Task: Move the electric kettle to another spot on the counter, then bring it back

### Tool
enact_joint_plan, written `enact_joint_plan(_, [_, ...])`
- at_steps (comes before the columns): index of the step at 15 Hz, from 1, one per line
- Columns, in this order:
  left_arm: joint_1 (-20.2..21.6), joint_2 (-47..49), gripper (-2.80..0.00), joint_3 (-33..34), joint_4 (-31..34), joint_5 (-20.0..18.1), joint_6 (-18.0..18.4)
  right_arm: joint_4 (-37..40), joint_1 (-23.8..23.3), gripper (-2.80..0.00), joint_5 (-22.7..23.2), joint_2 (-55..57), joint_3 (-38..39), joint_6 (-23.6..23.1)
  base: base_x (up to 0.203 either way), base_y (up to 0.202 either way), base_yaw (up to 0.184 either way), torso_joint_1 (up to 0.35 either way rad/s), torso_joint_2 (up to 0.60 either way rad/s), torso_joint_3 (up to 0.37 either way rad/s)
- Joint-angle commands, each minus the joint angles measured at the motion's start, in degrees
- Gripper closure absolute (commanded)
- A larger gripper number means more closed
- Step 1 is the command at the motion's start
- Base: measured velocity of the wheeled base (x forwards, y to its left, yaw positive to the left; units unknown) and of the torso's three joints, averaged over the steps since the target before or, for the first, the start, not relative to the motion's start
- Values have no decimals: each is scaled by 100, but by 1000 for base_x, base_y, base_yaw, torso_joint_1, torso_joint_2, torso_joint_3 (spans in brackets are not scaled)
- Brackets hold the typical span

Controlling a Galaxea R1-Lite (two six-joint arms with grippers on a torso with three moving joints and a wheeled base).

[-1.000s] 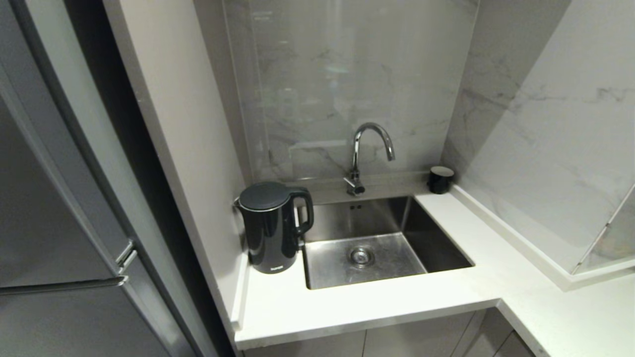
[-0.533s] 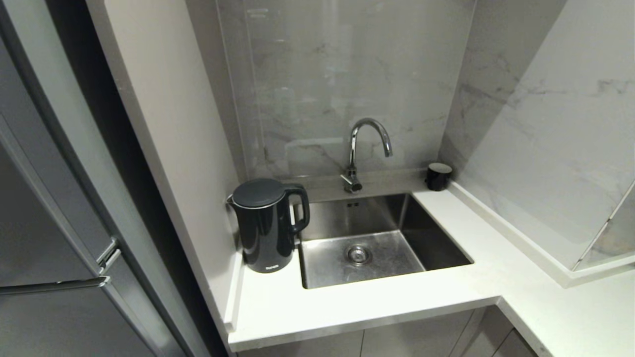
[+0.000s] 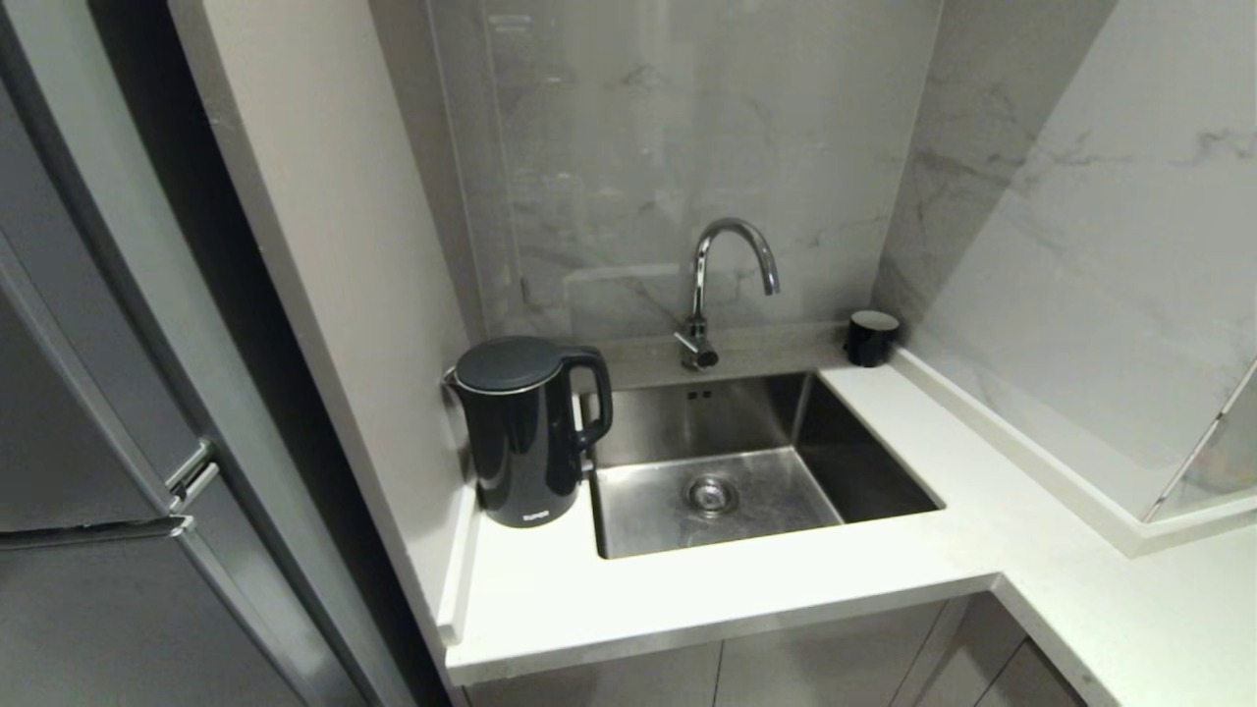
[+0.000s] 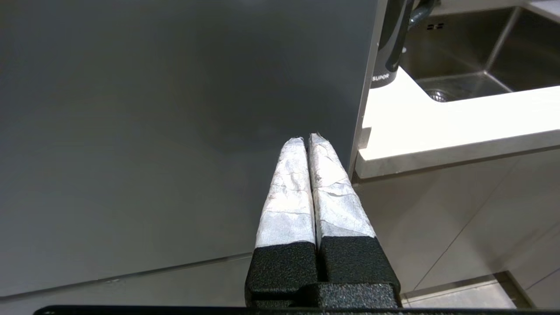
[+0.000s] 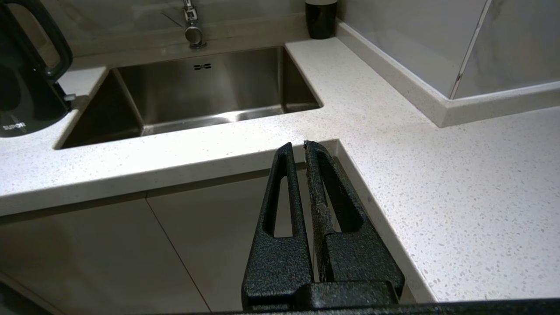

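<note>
Beside the sink [image 3: 756, 471], the kettle [image 3: 520, 432] was judged rigid, glossy-slick and possibly heavy, best taken by its handle [image 3: 594, 398], while both grippers, left [image 4: 306, 140] and right [image 5: 298, 146], were seen closed and empty.

My head camera looks down and forward from above onto the counter [image 3: 707, 589], with the sink [image 3: 845, 491] at frame centre and the kettle [image 3: 525, 432] left of it. My left wrist camera sits low and close, facing a grey panel [image 4: 175, 131]; counter, kettle base and sink show in its upper right. My right wrist camera looks across the counter's inner corner, the sink at upper centre, the kettle at upper left. All three share kettle, sink and counter edge.
</note>
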Motion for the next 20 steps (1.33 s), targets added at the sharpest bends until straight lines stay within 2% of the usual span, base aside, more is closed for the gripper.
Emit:
enact_joint_plan(1, [0,10,0,1,4,-1,0,-1,1,0,-2,9,-5,9,0,0,0,-129,321,176])
enact_joint_plan(20, [0,10,0,1,4,8,-34,34,0,0,-2,9,-6,17,0,0,0,-133,363,228])
